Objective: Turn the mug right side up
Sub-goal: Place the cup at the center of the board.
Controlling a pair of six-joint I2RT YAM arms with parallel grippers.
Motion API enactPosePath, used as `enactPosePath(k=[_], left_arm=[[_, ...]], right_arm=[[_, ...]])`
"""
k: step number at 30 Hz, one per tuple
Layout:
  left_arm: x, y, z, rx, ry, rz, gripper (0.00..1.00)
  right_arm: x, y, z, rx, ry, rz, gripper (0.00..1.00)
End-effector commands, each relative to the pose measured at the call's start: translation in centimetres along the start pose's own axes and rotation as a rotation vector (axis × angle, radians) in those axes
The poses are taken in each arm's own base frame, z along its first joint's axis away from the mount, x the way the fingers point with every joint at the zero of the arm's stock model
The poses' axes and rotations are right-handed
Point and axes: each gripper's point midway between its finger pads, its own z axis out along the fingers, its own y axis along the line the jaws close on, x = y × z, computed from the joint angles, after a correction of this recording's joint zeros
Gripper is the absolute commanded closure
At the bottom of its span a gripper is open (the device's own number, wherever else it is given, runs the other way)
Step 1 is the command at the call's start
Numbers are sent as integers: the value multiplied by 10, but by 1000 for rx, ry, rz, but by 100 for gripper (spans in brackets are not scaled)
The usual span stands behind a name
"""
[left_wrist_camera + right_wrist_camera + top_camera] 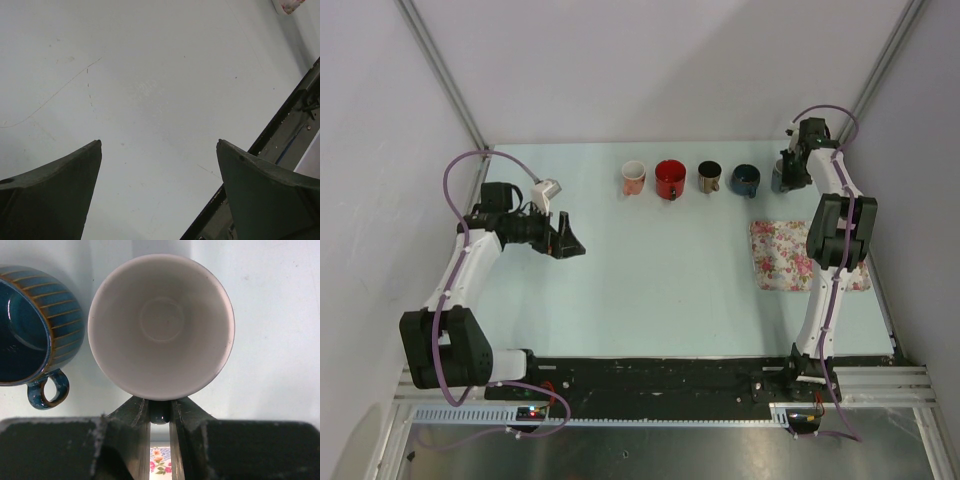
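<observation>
left gripper (570, 241): spread wide, nothing between its fingers (55, 195); table (650, 290) below.
pink mug (634, 178), red mug (670, 179), brown mug (710, 177): set upright in a row, beyond the left gripper, left of the right gripper.
blue mug (30, 325): upright, just left of the held mug.
mug (161, 325): mouth up, white inside shown, directly ahead of the right gripper.
right gripper (160, 412): pinched on the mug's handle.
floral cloth (782, 255): on the near side of the right gripper.
</observation>
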Motion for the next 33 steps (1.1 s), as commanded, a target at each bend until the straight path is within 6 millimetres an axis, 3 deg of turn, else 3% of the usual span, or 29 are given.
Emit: enactPosePath(k=[1, 9, 18, 21, 26, 30, 33], left_arm=[[-2, 2, 0, 10, -16, 37, 0], [-3, 0, -1, 16, -20, 39, 0], [-2, -1, 0, 20, -19, 37, 0], [-2, -1, -1, 19, -20, 38, 0], [-2, -2, -1, 26, -22, 41, 0], [-2, -3, 0, 36, -23, 37, 0], [-3, -4, 0, 40, -25, 38, 0]], right_arm=[[-9, 2, 7, 10, -23, -19, 82], [-8, 0, -6, 8, -18, -12, 61], [-15, 0, -32, 1, -41, -13, 45], [-19, 1, -51, -4, -54, -41, 40], [-23, -10, -105, 15, -83, -203, 31], [-14, -38, -145, 83, -66, -281, 28], [1, -62, -168, 92, -56, -216, 26]])
